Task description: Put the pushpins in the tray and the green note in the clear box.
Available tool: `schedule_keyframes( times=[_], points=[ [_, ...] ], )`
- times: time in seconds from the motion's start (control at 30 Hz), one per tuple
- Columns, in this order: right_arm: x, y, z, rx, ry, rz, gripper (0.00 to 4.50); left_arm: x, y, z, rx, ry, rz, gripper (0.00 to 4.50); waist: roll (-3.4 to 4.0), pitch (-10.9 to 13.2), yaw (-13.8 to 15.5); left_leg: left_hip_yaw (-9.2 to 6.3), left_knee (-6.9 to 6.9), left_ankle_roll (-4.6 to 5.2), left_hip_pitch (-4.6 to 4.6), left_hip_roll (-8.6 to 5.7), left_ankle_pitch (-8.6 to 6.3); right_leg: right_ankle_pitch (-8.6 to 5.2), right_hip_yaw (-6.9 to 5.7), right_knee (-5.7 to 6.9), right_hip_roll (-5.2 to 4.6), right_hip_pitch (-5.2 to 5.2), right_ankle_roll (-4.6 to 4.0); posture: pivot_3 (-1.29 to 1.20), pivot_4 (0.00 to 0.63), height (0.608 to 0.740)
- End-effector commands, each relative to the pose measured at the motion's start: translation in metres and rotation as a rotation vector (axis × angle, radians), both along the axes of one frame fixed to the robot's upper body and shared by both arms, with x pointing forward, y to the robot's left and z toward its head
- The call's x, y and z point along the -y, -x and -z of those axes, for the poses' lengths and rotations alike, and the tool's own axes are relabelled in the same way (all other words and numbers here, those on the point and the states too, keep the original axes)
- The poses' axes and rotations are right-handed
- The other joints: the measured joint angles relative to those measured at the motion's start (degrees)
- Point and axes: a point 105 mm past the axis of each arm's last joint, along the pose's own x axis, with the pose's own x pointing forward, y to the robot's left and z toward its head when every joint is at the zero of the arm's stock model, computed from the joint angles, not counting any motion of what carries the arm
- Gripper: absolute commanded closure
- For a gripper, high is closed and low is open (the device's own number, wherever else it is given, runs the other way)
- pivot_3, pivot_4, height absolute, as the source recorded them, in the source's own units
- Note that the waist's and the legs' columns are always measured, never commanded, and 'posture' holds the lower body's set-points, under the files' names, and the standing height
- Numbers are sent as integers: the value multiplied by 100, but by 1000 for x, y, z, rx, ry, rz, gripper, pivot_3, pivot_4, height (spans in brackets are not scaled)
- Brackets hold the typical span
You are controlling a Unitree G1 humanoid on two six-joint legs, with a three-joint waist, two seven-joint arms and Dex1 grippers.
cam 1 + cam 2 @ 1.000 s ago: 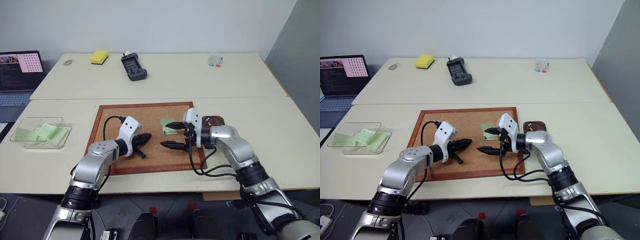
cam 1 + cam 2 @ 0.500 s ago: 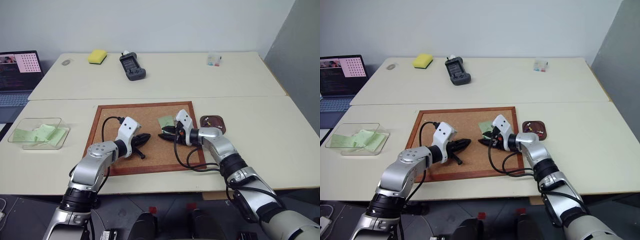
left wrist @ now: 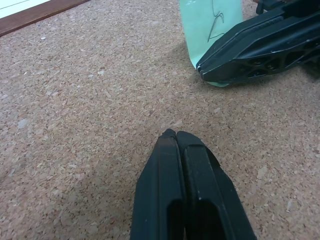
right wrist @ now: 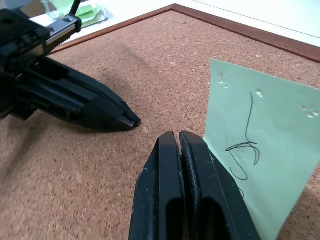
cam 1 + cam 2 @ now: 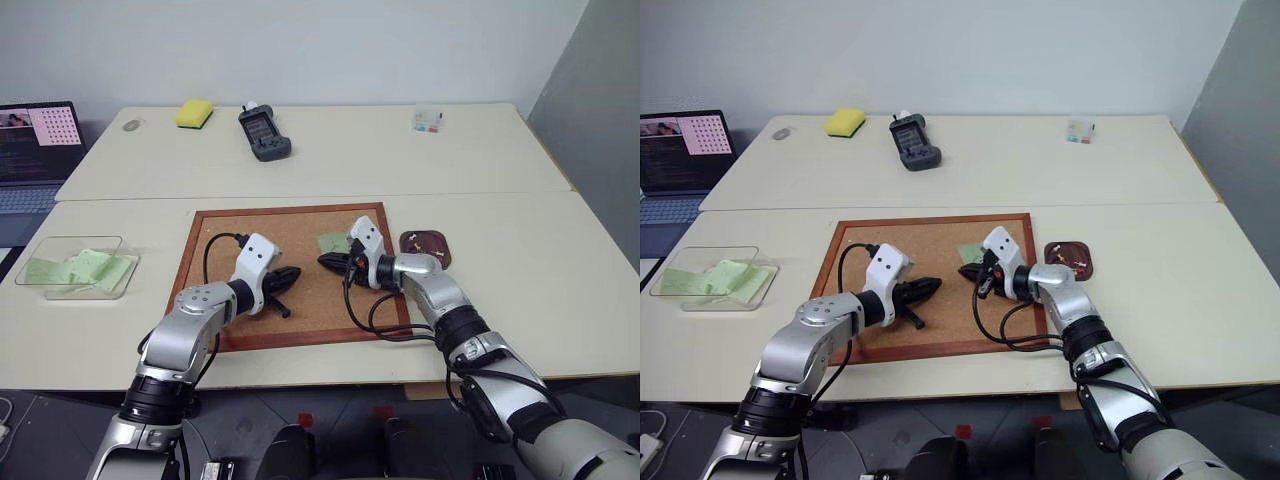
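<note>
- Left eye view: pushpins [image 5: 428, 241] sit in the tray [image 5: 425, 247] just beside the corkboard [image 5: 291, 275] (seemingly done).
- Green note [image 4: 260, 150] on the corkboard, not yet boxed; right gripper [image 4: 178, 137] closed against its edge, hold unclear; left gripper [image 3: 173, 135] closed, empty.

1 corkboard [image 5: 250, 290], 1 green note [image 4: 260, 165], 1 tray [image 5: 425, 244], 1 clear box [image 5: 75, 267], 2 grippers.

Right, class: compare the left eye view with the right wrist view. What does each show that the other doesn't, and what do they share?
Left eye view alone: the tray, the laptop, the yellow sponge and the dark handheld device.

Right wrist view alone: the pen scribble and small pin holes on the green note, which stands up beside the shut right gripper.

Shared: the corkboard, the note, both grippers, the clear box.
</note>
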Motion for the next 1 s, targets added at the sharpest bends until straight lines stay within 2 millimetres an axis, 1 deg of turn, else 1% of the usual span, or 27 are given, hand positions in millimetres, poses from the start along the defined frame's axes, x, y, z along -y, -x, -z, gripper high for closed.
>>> schedule_keyframes(
  times=[0.03,0.13,0.27,0.37,0.4,0.43,0.47,0.5,0.63,0.73,0.8,0.83,0.87,0.9,0.93,0.97,1.0],
  points=[
    [-2,2,-48,153,-74,-36,4468,1,11,27,-111,-18,5,4500,0,0,4,-1,1,0,-10,0,0,0,0,1,0,-11,0,0,150,740],
    [-2,6,-59,186,-78,-43,4468,3,10,26,-105,-13,7,4500,1,0,8,-1,3,0,-16,1,0,0,0,7,-1,-19,0,0,150,740],
    [0,7,-64,212,-65,-36,4468,4,8,24,-96,-9,8,4500,1,0,15,0,3,0,-14,0,0,0,0,7,-1,-18,0,0,150,740],
    [4,7,-66,246,-41,-32,4468,3,7,15,-60,14,19,4500,1,0,25,0,3,0,-15,0,0,0,0,6,-1,-18,0,0,150,740],
    [5,8,-66,261,-30,-35,4468,2,5,7,-47,58,13,4500,0,0,26,0,3,0,-15,0,0,0,0,6,-1,-18,0,0,150,740],
    [6,9,-67,269,-26,-36,4489,2,5,-1,-34,106,11,4303,0,0,28,1,3,0,-16,-1,0,0,0,6,-1,-18,0,0,150,740],
    [7,9,-68,273,-28,-33,4500,4,6,-13,-26,175,24,4185,0,0,28,1,3,0,-18,0,0,0,0,5,-1,-19,0,0,150,740],
    [8,10,-69,274,-30,-31,4500,5,8,-20,-22,218,37,4060,0,2,28,1,3,0,-18,0,0,0,1,5,-1,-20,0,0,150,740],
    [9,8,-76,263,-60,-7,4500,8,17,-42,-14,329,92,3361,-12,16,24,-1,4,-1,-35,7,0,1,-1,8,0,-38,-1,0,150,740],
    [9,8,-83,249,-88,6,4500,15,24,-54,-16,404,146,2719,-15,19,24,-1,4,-1,-35,8,1,1,-1,9,0,-38,-1,0,150,740],
    [7,9,-87,244,-99,5,4500,23,28,-61,-10,438,184,2381,-16,20,27,-1,7,-2,-35,5,1,1,-1,9,0,-37,-1,0,150,740],
    [6,9,-88,242,-103,4,4500,26,28,-62,-2,443,192,2121,-17,20,28,-1,7,-2,-35,5,1,1,-1,9,0,-37,-1,0,150,740],
    [6,10,-90,241,-106,1,4500,29,26,-62,10,436,192,2036,-20,22,28,0,8,-2,-36,4,1,1,0,8,0,-37,-1,0,150,740],
    [4,12,-91,239,-111,-2,4500,31,24,-62,26,421,184,1703,-21,23,28,0,8,-2,-36,3,1,1,0,8,0,-37,-1,0,150,740],
    [3,13,-92,237,-115,-4,4500,32,21,-60,37,406,173,1648,-22,23,30,0,8,-2,-36,3,1,1,0,8,0,-37,-1,0,150,740],
    [2,14,-94,233,-122,-8,4500,34,19,-58,42,396,173,1347,-21,24,32,0,8,-2,-35,3,1,1,0,8,0,-37,-1,0,150,740],
    [0,16,-95,227,-133,-11,4500,37,17,-57,42,399,175,1256,-22,24,34,0,8,-2,-36,3,1,1,0,8,0,-37,-1,0,150,740]
  ],
)
